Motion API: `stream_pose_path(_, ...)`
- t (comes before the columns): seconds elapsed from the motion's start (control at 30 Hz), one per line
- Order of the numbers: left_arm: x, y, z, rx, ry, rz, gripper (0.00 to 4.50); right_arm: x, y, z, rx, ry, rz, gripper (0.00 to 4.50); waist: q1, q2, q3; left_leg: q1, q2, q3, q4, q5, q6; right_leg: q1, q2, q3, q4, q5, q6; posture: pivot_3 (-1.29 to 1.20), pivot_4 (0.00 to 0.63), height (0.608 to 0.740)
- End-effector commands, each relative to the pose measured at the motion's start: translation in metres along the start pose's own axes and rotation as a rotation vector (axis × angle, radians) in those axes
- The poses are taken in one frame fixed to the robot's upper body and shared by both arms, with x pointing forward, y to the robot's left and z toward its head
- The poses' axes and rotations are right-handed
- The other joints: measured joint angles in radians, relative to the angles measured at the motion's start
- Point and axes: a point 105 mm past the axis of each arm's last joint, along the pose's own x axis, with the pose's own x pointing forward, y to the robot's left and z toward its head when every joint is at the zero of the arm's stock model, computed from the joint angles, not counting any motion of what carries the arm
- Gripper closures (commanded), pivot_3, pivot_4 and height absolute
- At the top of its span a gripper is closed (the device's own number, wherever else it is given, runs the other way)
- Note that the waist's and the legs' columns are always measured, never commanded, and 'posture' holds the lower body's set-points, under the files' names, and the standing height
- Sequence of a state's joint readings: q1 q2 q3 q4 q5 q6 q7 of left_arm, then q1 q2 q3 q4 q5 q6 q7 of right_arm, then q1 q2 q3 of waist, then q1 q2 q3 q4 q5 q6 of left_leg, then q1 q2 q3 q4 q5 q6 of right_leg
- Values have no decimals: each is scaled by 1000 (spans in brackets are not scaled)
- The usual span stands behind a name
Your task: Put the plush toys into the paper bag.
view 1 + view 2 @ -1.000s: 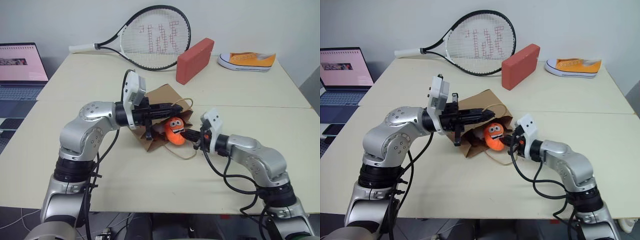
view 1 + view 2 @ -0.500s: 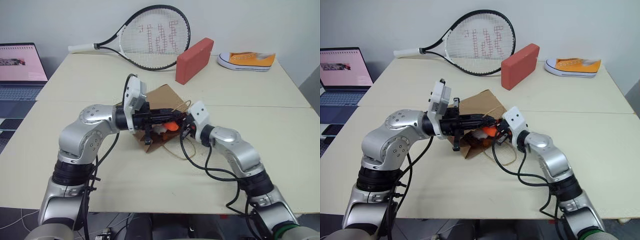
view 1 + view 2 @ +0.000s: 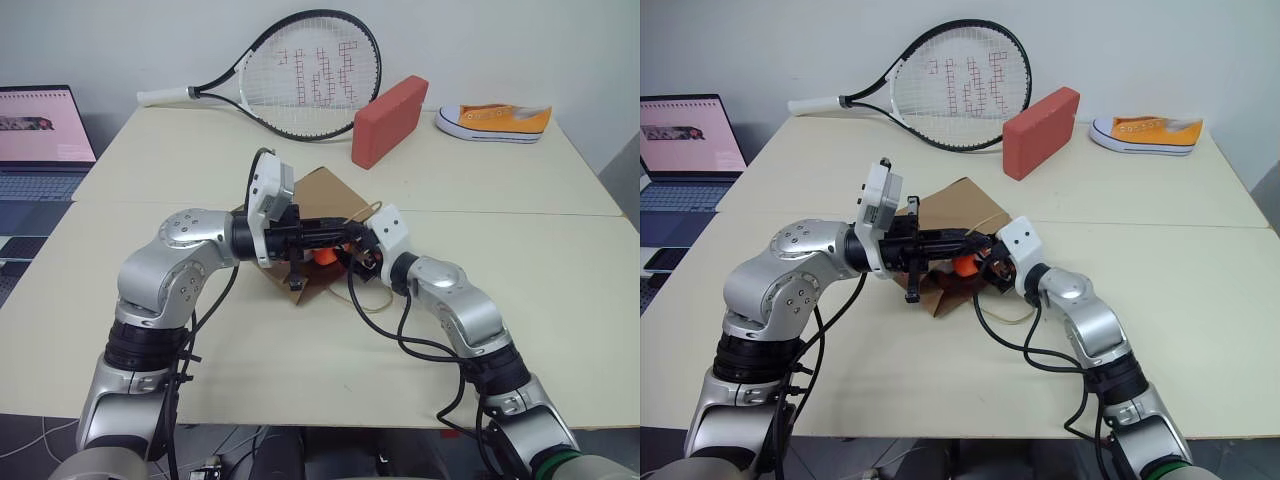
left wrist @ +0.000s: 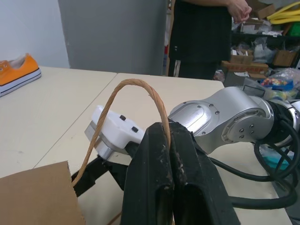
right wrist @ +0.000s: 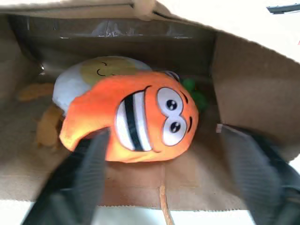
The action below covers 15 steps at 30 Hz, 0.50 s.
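Two cream benches (image 3: pixel 330 350) abut; a racket (image 3: pixel 300 75), red block (image 3: pixel 388 120) and sneaker (image 3: pixel 495 121) lie toward twelve o'clock, a laptop (image 3: pixel 40 135) at ten. The paper bag (image 3: pixel 322 195) lies centre. Left gripper (image 4: pixel 168 140) pinches its handle (image 4: pixel 140 89). Right gripper (image 5: pixel 164 187), spread wide, sits at the mouth; carrot (image 5: pixel 136 122) and egg (image 5: pixel 77 84) are inside.

Even, bright indoor light, soft faint shadows; right wrist view's near fingers (image 5: pixel 82 180) blurred

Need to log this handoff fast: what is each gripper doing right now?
Left gripper: shut on the paper bag's handle.
Right gripper: open at the paper bag mouth, carrot toy released inside.
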<state>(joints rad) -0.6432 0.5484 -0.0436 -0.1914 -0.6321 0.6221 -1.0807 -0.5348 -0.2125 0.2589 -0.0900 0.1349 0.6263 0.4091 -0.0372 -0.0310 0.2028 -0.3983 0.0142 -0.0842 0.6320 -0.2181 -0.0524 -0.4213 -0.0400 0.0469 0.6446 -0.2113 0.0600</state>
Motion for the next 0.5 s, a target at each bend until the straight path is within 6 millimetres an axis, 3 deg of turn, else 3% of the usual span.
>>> stream_pose_path(0.03,-1,3,11,60,-15,13,4500,-7,2,18,-53,-45,19,55,0,0,0,0,0,0,0,0,0,0,0,0,0,0,0,0,150,740)
stream_pose_path(0.3,-1,5,9,70,-8,31,4500,-26,8,30,-76,-63,104,55,0,0,0,0,0,0,0,0,0,0,0,0,0,0,0,0,150,740)
stream_pose_path(0.5,-2,8,8,76,-6,44,4500,-56,8,39,-76,-56,209,55,3,0,0,0,0,0,0,0,0,0,0,0,0,0,0,0,150,740)
